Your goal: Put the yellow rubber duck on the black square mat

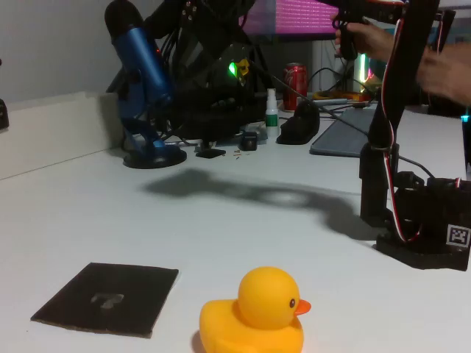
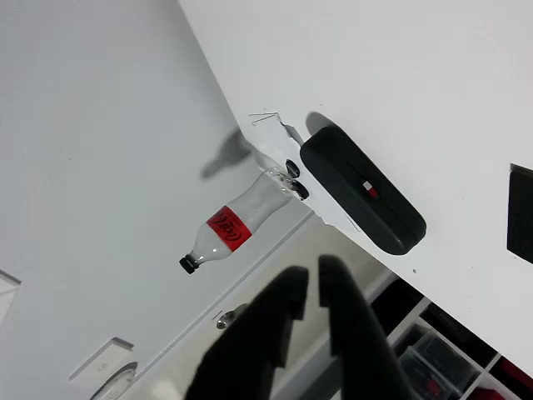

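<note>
Two things matter to you here, and both sit low in the fixed view: the glossy yellow rubber duck (image 1: pixel 257 316), round-headed with a small orange beak pointing right, stands upright on the white table (image 1: pixel 221 220), and the thin, flat black square mat (image 1: pixel 109 298) lies just to its left, apart from it, with a faint pale mark at its centre. Neither has been touched, so the job looks unstarted.

Your black two-finger gripper (image 2: pixel 313 287) shows in the wrist view with its jaws nearly closed, a narrow slit between them and nothing held. It points away from the work, toward a clear plastic bottle with a red label (image 2: pixel 233 225) and a long black rounded case (image 2: pixel 362 192) at the table's far edge. You will likely need to swing the arm (image 1: pixel 386 118) round and open wide.

Expect the duck's smooth, curved rubber to give slightly and slip; the matte mat offers a flat, easy landing.
</note>
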